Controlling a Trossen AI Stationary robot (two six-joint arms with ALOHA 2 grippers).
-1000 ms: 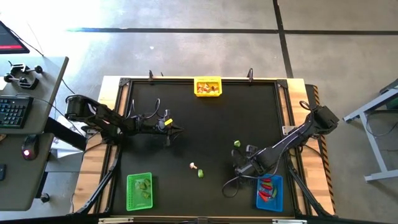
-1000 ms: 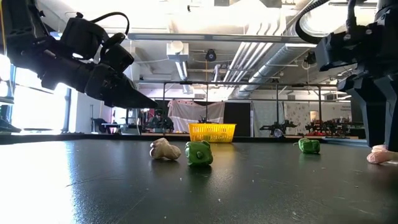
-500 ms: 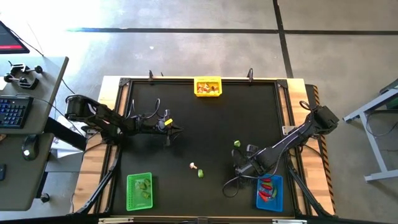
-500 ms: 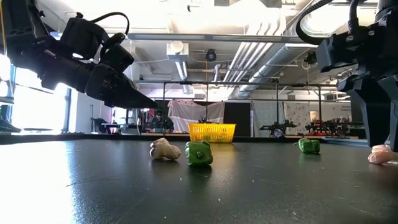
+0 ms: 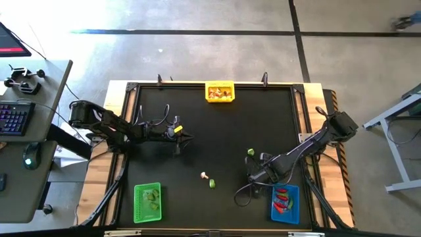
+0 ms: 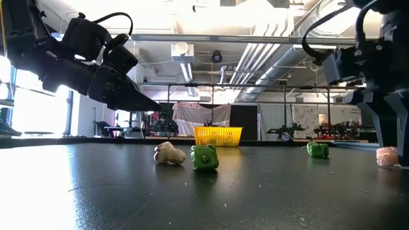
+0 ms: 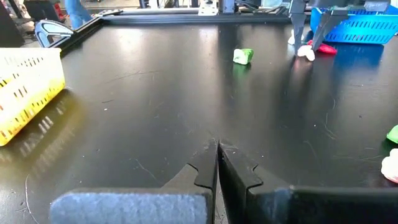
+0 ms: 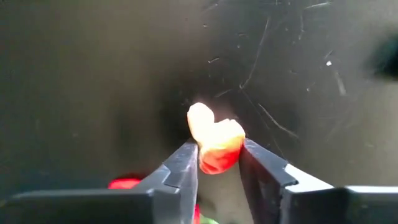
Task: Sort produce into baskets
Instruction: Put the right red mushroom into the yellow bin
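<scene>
Right end effector (image 8: 217, 163) clamped on a pink-and-red piece (image 8: 214, 144), low over the worktop (image 5: 217, 125) at about 4 o'clock, just beside the blue basket (image 5: 285, 203). Left end effector (image 7: 217, 163) clenched, empty, waiting at 9 o'clock.

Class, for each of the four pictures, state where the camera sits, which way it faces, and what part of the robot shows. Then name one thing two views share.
High view: above the table, looking straight down; both arms, the left gripper and three baskets show.
Low view: at tabletop height, looking level across to the yellow basket; arms enter from above.
Left wrist view: on the left arm, looking past its shut jaws over the table.
Right wrist view: on the right arm, looking down at a red-and-tan piece between the jaws of the right gripper.
Shared: the yellow basket shows in the high, low and left wrist views.
</scene>
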